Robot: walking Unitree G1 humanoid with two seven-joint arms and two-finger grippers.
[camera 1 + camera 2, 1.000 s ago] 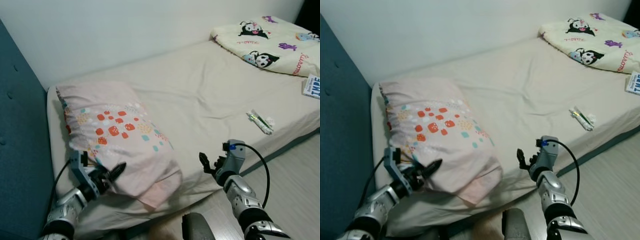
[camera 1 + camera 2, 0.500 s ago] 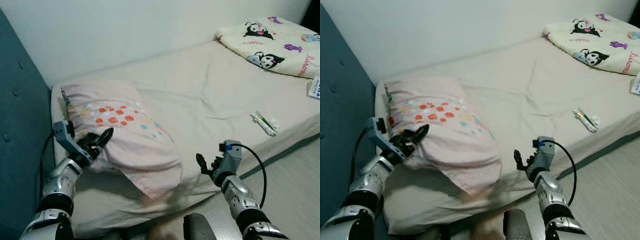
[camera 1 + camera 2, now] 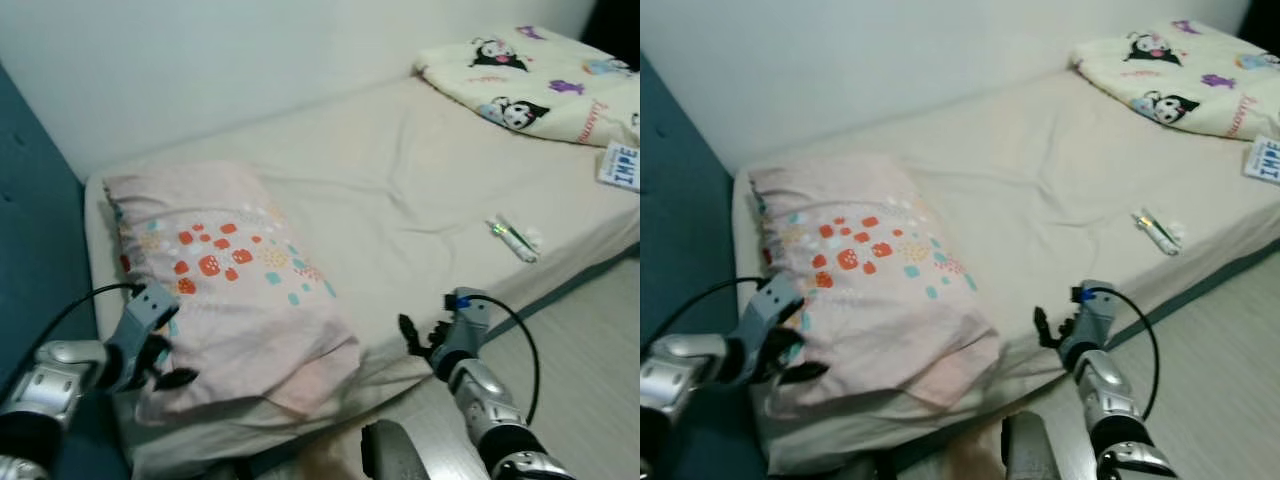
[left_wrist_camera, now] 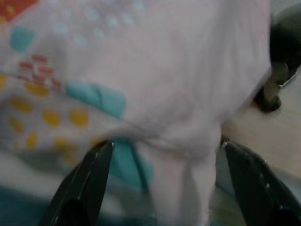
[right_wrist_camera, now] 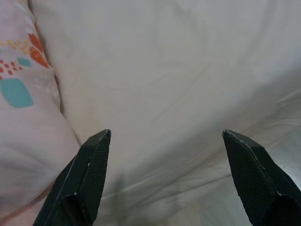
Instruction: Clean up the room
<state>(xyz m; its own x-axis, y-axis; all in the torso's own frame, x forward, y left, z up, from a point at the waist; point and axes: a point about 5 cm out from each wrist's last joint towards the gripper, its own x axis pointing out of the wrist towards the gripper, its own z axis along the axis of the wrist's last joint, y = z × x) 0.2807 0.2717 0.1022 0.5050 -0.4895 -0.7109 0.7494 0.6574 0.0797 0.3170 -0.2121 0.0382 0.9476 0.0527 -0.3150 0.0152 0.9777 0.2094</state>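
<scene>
At the pillow's near corner, the left gripper (image 3: 160,365) is spread wide around the fabric.
Right gripper (image 3: 420,335), also spread, waits off the pillow's (image 3: 225,290) other end over the mattress (image 3: 400,190). Likely straightening the pillow; next, pinch that corner.

Soft even daylight, faint shadows, slight motion blur, left wrist view badly defocused

A teal padded headboard (image 3: 40,250) stands at the head of the bed, against a plain white wall (image 3: 220,60). Pale wooden floor (image 3: 590,340) runs alongside the mattress.
</scene>
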